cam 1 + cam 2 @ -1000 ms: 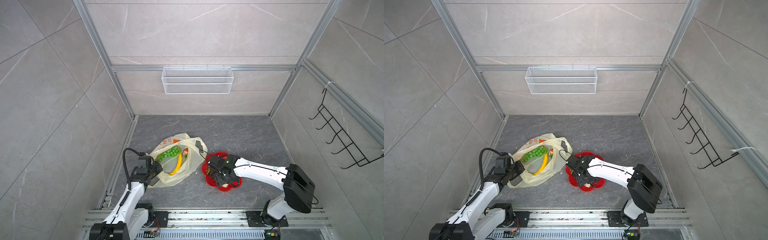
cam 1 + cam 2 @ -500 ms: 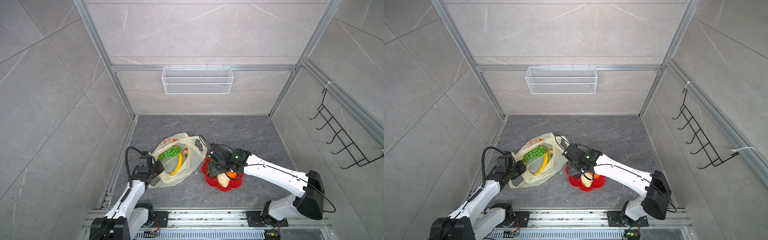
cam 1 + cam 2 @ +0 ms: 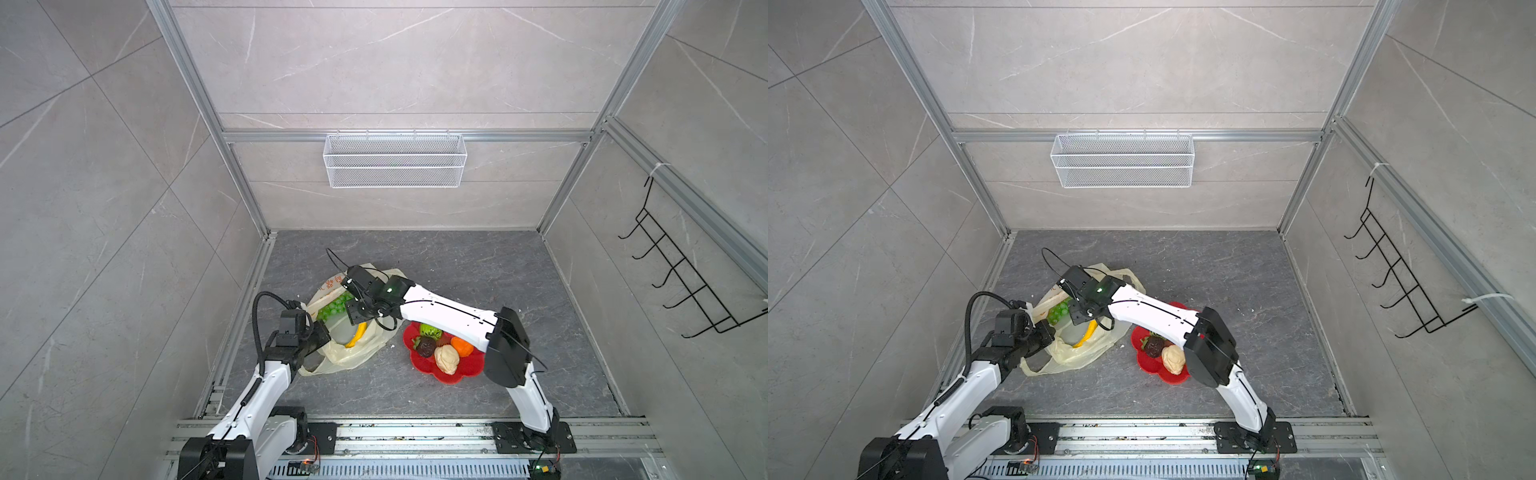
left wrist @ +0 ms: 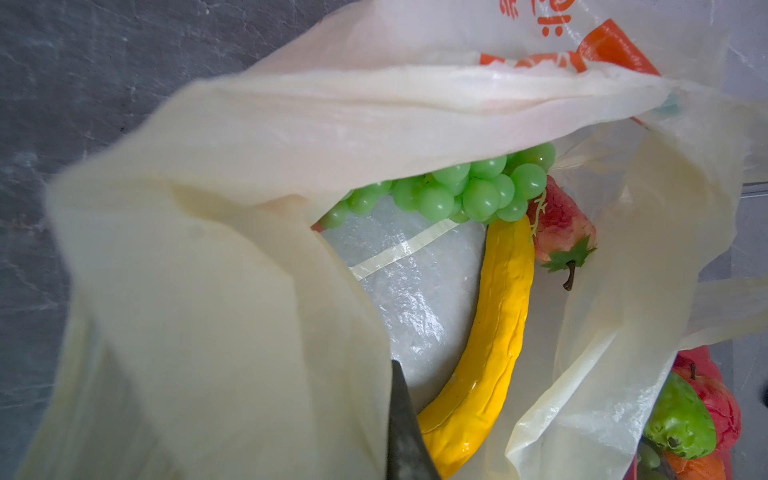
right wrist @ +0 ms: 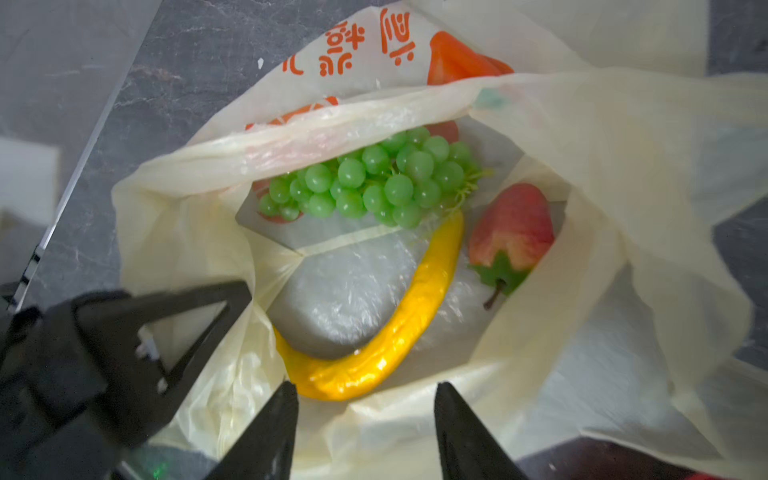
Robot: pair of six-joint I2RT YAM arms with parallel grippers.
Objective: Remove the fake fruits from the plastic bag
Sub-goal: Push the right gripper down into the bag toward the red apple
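Red plate [image 3: 451, 379] on grey floor [image 3: 457, 266]; white wire basket [image 3: 395, 162] on back wall [image 3: 395, 62].

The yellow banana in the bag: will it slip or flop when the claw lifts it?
Probably slippery: the banana has a glossy skin. Likely stiff: its curved shape looks moulded, lying loose in the plastic bag. Being curved, it seems unlikely to roll.
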